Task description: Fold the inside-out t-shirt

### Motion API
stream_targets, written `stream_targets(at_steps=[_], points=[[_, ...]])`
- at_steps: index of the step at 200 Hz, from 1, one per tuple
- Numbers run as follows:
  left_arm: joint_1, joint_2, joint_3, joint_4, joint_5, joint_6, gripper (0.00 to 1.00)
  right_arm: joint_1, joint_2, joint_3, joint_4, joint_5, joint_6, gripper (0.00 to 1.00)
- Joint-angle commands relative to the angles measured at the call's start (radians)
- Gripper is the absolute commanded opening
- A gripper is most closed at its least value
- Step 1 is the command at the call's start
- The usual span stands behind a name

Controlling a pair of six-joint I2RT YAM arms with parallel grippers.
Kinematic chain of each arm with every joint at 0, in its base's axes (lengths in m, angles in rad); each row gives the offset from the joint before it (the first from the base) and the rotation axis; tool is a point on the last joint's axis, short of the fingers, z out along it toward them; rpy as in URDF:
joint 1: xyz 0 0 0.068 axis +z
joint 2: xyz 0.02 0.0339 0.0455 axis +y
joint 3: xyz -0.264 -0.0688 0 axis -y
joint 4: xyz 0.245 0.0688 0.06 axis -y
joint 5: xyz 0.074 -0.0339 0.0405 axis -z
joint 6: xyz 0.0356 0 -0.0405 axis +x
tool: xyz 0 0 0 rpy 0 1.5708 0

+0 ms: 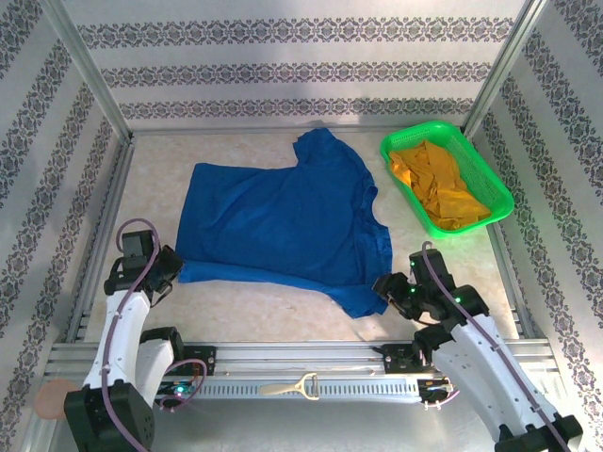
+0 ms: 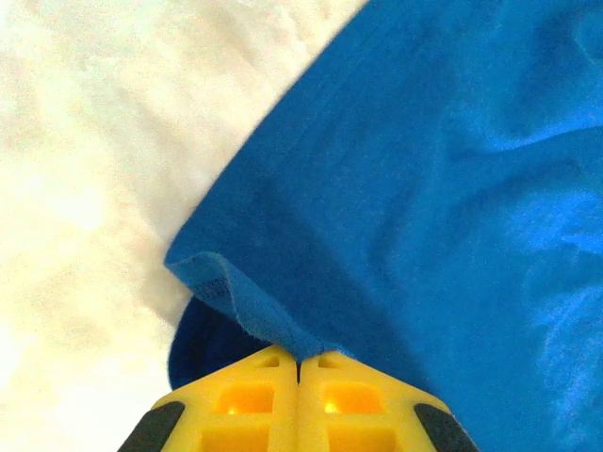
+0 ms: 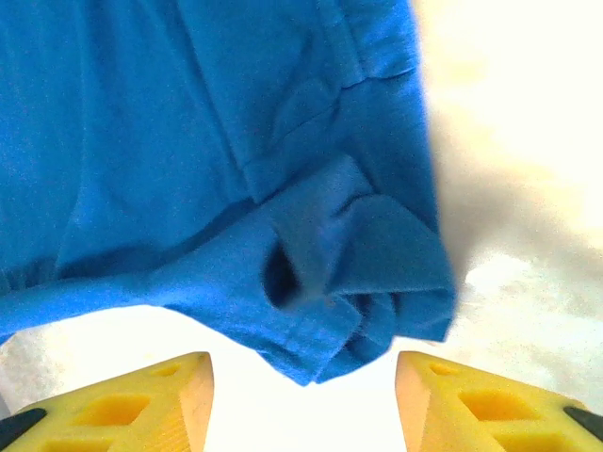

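Above the aluminium rail (image 1: 283,356), left arm (image 1: 118,339) and right arm (image 1: 490,353) share white links, black joints, purple cables (image 1: 138,221); the right gripper (image 3: 301,367) has yellow fingers (image 3: 141,410), seemingly hollow-celled.

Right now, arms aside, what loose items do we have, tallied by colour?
Blue: 1 t-shirt
Yellow: 1 garment, in the basket
Green: 1 basket
Cream: 1 handled tool, on the front rail
Total: 4
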Motion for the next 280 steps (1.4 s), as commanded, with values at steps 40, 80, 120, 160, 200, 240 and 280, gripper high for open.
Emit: stream_targets(at_steps=[40, 80, 120, 160, 200, 240, 280], points=[[0.017, -0.153, 0.070, -0.147, -0.144, -0.053, 0.57, -0.100, 0.251, 0.205, 0.096, 0.165, -0.096, 0.55], [0.016, 0.018, 0.112, 0.073, 0.077, -0.064, 0.61, -0.140, 0.494, 0.291, 0.249, 0.195, -0.168, 0.56], [-0.007, 0.443, 0.233, 0.290, 0.278, -0.017, 0.65, -0.156, 0.741, 0.406, 0.334, 0.268, -0.225, 0.63], [-0.020, 0.744, 0.400, 0.331, 0.335, 0.026, 0.66, -0.141, 0.927, 0.511, 0.392, 0.281, -0.254, 0.63], [-0.024, 0.901, 0.442, 0.369, 0.347, 0.021, 0.67, -0.071, 1.077, 0.616, 0.402, 0.313, -0.250, 0.66], [-0.024, 0.979, 0.451, 0.379, 0.332, 0.012, 0.68, -0.030, 1.179, 0.652, 0.400, 0.360, -0.225, 0.66], [-0.024, 1.029, 0.464, 0.365, 0.289, -0.008, 0.68, -0.060, 1.216, 0.643, 0.395, 0.406, -0.230, 0.39]])
